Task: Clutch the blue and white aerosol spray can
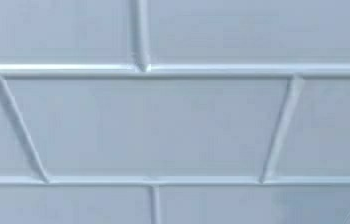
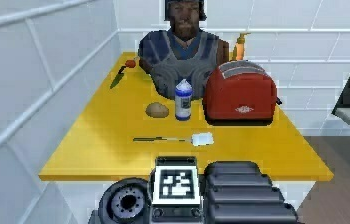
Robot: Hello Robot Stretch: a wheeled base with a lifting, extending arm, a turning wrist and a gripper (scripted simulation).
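A blue and white spray can (image 2: 183, 101) with a pale cap stands upright near the middle of a yellow table (image 2: 88, 150), in front of a dark bust. At the arm side view's bottom edge, the arm's white marker square (image 2: 177, 186) shows with the gripper's dark body (image 2: 123, 203) to its right, at the table's near edge. The can stands well beyond it, farther up the picture. The gripper's far end cannot be made out, so I cannot tell whether it holds anything.
A red toaster (image 2: 241, 93) stands right of the can and a brown potato (image 2: 158, 110) left of it. A bust (image 2: 183, 45), an orange bottle (image 2: 240, 45), a knife (image 2: 116, 76), and a spatula with a pale head share the table. A tiled wall (image 1: 153, 125) stands close ahead.
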